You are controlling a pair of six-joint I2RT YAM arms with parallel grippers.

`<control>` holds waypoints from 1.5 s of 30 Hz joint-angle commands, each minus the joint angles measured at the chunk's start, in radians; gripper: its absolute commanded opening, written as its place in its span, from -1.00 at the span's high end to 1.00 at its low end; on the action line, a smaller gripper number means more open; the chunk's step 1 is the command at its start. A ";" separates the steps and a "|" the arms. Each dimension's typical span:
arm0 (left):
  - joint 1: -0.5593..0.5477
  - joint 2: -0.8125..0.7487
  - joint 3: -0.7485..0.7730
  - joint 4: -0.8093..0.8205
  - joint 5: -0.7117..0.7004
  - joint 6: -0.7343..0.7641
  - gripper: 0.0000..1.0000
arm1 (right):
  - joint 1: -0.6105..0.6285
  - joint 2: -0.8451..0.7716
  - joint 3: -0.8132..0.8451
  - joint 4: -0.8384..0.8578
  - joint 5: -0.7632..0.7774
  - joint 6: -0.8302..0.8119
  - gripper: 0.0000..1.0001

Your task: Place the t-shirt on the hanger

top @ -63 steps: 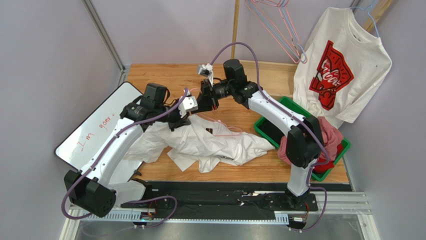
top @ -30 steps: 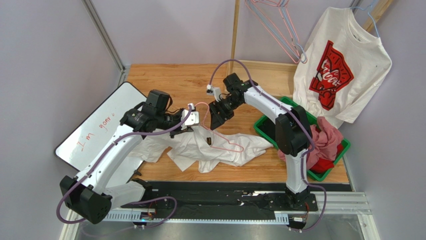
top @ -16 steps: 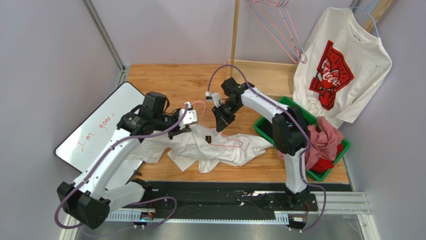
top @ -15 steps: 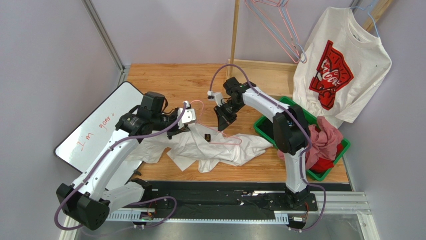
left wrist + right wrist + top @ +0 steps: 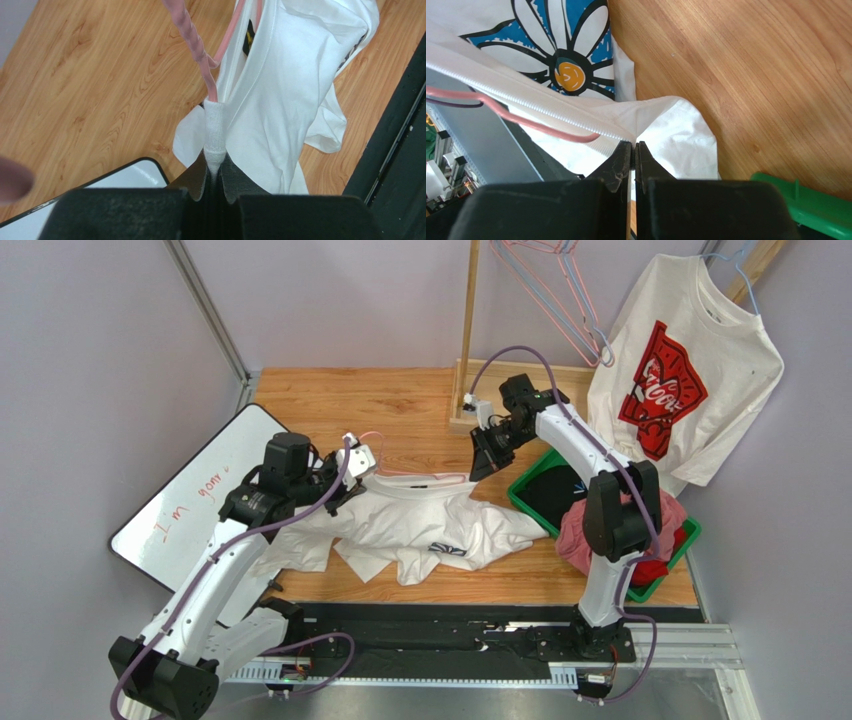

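The white t-shirt [image 5: 420,525] lies on the wooden table, its neck edge stretched taut between my two grippers. The pink hanger [image 5: 415,477] runs along that top edge, with its hook rising by the left gripper. My left gripper [image 5: 352,472] is shut on the ribbed collar [image 5: 215,140]; the hanger's twisted neck [image 5: 200,47] comes out of the collar just above it. My right gripper [image 5: 478,466] is shut on the collar's other side [image 5: 611,134], with the pink wire [image 5: 526,122] inside the shirt. The bluish flower print [image 5: 561,60] faces the back.
A whiteboard [image 5: 190,490] lies at the left. A green bin [image 5: 540,502] with red and pink clothes stands at the right. A white t-shirt with a red graphic [image 5: 680,370] hangs at the back right, beside spare hangers [image 5: 560,300] and a wooden post [image 5: 468,330].
My right gripper has moved right and back, and my left gripper left, drawing the shirt's neck taut between them. The hanger now lies along that edge and the print faces the back.
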 commanded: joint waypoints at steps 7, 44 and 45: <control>-0.062 0.107 0.091 0.052 -0.053 0.058 1.00 | 0.042 -0.126 0.092 -0.114 -0.102 -0.059 1.00; -0.153 0.196 0.001 0.286 0.172 0.021 1.00 | 0.147 -0.272 -0.029 -0.042 -0.139 -0.332 0.28; -0.153 0.198 -0.001 0.291 0.177 0.018 1.00 | 0.148 -0.274 -0.036 -0.042 -0.148 -0.347 0.22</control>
